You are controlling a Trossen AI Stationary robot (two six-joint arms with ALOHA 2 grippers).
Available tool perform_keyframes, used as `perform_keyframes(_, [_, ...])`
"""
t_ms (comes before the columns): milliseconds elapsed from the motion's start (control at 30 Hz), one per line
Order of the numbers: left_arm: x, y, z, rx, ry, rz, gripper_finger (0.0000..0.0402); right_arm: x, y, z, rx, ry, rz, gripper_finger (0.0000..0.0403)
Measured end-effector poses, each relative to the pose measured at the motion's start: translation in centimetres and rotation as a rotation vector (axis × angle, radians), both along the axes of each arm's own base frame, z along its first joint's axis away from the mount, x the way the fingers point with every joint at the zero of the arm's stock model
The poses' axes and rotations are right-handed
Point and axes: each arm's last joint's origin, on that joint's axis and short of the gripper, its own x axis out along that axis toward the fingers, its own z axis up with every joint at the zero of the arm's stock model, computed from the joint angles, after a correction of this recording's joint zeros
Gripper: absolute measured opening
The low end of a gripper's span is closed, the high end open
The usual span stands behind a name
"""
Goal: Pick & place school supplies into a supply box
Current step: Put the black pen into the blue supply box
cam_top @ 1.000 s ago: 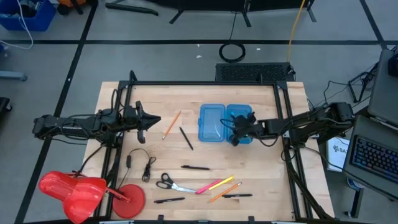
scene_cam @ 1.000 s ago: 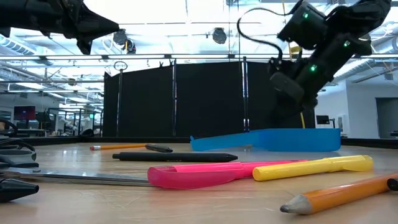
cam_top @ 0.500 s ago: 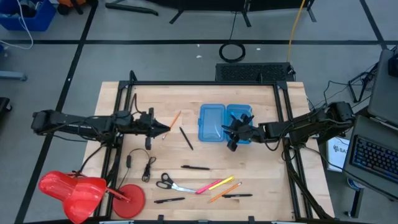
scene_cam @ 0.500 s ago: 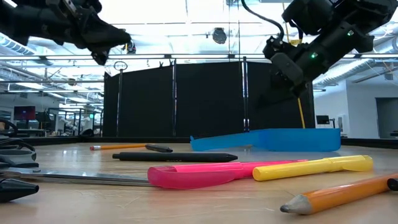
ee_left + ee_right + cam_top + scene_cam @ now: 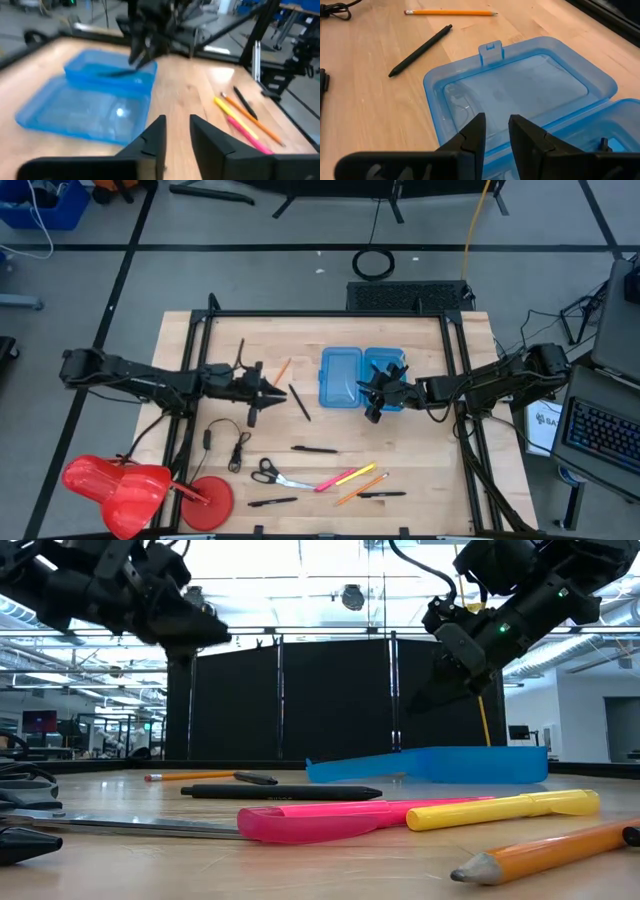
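Note:
The translucent blue supply box (image 5: 341, 377) lies open at the table's middle, and a black pen (image 5: 120, 73) rests in its right half. My right gripper (image 5: 496, 132) hovers open above that half, touching nothing. To the box's left, my left gripper (image 5: 177, 135) hangs open above the table and points toward the box. An orange pencil (image 5: 284, 367) and a black pen (image 5: 299, 401) lie flat just beyond its tips. Scissors (image 5: 265, 472), a pink marker (image 5: 333, 481), a yellow marker (image 5: 362, 472), another pencil (image 5: 360, 490) and black pens (image 5: 315, 449) lie near the front edge.
A looped black cable (image 5: 226, 442) lies at the front left. A red plastic object (image 5: 130, 485) sits at the front left corner. Black frame rails (image 5: 330, 314) run along the table's far edge and sides. Bare wood shows between the box and the front row of supplies.
My left gripper has gone toward the table's right edge and down, nearing the pencil and pen beside the box. My right gripper has turned a little above the box, then kept still. No supply has moved.

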Motion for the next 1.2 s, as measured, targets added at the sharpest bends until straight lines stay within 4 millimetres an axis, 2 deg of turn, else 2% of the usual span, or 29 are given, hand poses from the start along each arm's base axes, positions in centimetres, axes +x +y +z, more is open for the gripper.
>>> perform_keyframes(200, [1.1, -1.3, -1.8, -0.014, 0.065, 0.017, 0.0139, 0.1, 0.0, 0.1, 0.001, -0.015, 0.000, 0.0077])
perform_keyframes(400, [2.4, -3.1, -1.8, -0.016, 0.029, -0.063, 0.0161, 0.2, 0.0, 0.3, 0.003, -0.036, 0.000, 0.0077])
perform_keyframes(600, [5.3, -5.1, -1.4, 0.046, 0.093, -0.106, 0.0164, 0.2, 0.0, 0.3, 0.004, -0.037, 0.001, 0.0077])
perform_keyframes(767, [7.5, -5.9, -2.0, 0.073, 0.206, -0.118, 0.0164, 0.2, 0.2, 0.3, 0.005, -0.037, 0.010, 0.0077])
perform_keyframes(900, [8.7, -6.2, -2.4, 0.084, 0.264, -0.122, 0.0164, 0.2, 0.2, 0.3, 0.005, -0.034, 0.009, 0.0077])
perform_keyframes(1067, [9.6, -7.1, -4.0, 0.134, 0.360, -0.160, 0.0164, 0.2, 0.2, 0.3, 0.003, -0.035, 0.011, 0.0077])
perform_keyframes(1200, [10.4, -7.6, -4.4, 0.144, 0.367, -0.173, 0.0164, 0.2, 0.2, 0.3, 0.003, -0.039, 0.012, 0.0077])
